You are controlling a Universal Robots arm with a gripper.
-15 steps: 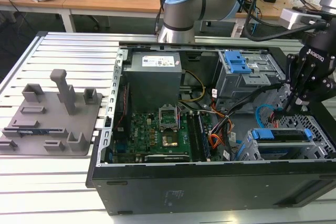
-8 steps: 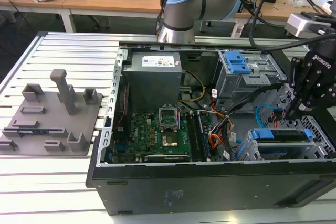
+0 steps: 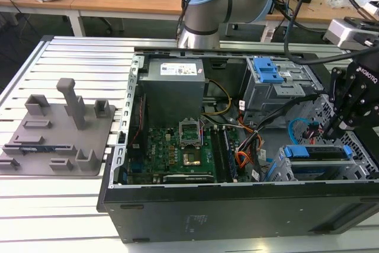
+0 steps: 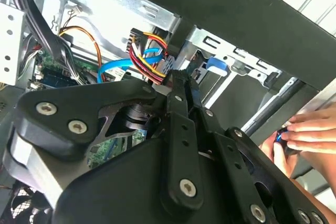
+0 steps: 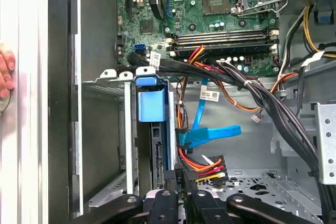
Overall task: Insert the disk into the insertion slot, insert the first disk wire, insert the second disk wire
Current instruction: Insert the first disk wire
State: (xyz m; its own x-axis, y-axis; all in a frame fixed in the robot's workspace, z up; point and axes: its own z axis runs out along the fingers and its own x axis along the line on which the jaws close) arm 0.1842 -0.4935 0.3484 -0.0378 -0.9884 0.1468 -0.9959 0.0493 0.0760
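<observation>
The disk (image 3: 314, 152) in its blue carrier sits in the insertion slot (image 3: 283, 171), the grey perforated cage at the case's front corner on the exterior view's right. In the first wrist view the disk's (image 5: 152, 106) connector edge faces my gripper (image 5: 177, 178). A blue disk wire (image 5: 210, 134) lies just beside that edge. A red, yellow and black disk wire (image 5: 205, 166) ends at my fingertips. My gripper (image 3: 330, 131) hangs over the cage, fingers closed together on that coloured wire's plug (image 4: 160, 74).
A person's hand (image 4: 304, 135) rests outside the case wall (image 5: 60, 103). A thick black cable bundle (image 5: 262, 98) crosses above the cage. The taller bay with a blue latch (image 3: 269, 72), the power supply (image 3: 174, 81) and the motherboard (image 3: 177, 146) fill the case. A grey fixture plate (image 3: 59, 128) lies on the exterior view's left.
</observation>
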